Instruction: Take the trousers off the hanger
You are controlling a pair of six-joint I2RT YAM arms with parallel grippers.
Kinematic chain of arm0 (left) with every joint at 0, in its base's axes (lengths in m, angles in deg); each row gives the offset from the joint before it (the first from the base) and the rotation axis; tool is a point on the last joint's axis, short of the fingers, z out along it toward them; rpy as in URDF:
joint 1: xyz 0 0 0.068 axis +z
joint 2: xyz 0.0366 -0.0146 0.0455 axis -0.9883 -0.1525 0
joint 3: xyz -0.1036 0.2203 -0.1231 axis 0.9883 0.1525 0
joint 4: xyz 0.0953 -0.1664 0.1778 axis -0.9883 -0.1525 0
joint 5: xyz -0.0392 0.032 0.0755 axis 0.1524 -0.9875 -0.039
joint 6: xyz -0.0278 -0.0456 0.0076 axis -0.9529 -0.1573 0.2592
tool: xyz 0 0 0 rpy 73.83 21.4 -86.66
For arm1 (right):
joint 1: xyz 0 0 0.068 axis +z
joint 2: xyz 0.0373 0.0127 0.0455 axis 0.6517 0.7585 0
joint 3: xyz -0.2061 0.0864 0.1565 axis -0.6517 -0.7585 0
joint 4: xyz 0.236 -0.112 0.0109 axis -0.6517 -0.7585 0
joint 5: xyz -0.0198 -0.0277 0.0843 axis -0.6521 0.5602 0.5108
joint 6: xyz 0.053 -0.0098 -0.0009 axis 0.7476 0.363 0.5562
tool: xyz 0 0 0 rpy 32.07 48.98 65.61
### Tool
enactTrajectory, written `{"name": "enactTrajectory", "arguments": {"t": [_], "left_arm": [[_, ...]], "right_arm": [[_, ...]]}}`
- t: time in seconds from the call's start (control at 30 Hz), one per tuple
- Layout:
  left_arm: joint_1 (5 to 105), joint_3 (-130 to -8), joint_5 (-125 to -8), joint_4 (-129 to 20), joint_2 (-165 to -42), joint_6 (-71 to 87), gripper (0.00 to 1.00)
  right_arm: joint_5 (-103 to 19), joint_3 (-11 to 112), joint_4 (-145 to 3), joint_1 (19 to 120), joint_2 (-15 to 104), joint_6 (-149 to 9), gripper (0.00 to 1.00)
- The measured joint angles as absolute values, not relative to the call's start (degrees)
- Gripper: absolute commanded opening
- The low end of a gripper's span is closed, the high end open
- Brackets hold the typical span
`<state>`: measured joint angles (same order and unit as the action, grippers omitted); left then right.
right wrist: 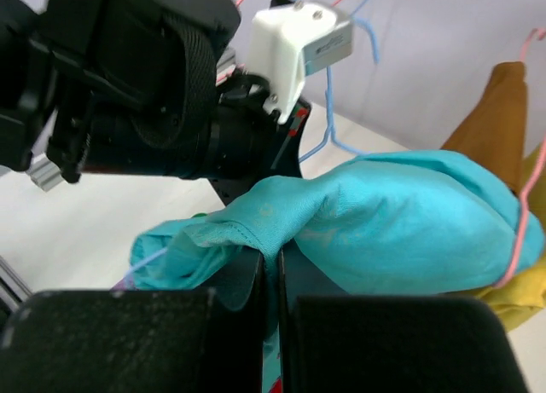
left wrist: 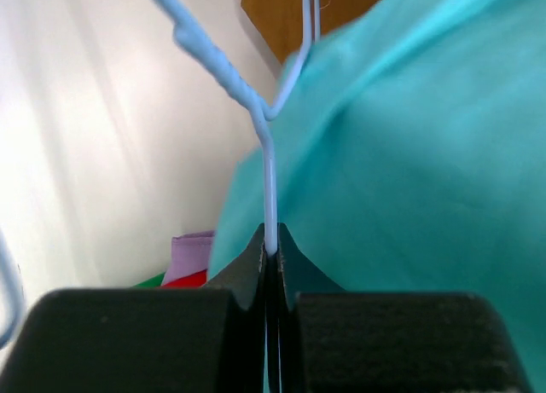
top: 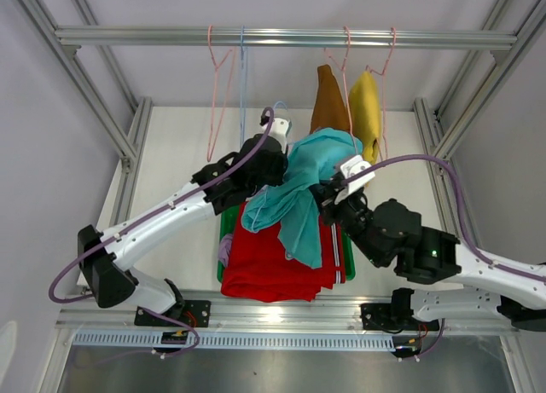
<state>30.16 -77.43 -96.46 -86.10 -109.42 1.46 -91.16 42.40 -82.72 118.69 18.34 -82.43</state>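
The left tool is clenched on the wire of the pale blue hanger. The right tool pinches a fold of the teal trousers, bunched against that hanger between the arms. Best to hold the wire steady and draw the cloth off sideways — no jerk. The top view best shows the red trousers beneath, in the green tray.

white table, green tray resting on it

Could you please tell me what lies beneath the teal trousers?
The red trousers lie below them on the green tray, lilac cloth peeking out left; the tray floor is covered.
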Motion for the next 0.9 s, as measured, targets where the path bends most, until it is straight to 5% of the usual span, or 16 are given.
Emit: {"name": "enactTrajectory", "arguments": {"t": [0.9], "left_arm": [[30.3,-75.0,-102.5,-84.3,-115.8,6.2,0.00]], "right_arm": [[-103.7,49.4,-90.6,120.5,3.5,-92.6,0.00]]}}
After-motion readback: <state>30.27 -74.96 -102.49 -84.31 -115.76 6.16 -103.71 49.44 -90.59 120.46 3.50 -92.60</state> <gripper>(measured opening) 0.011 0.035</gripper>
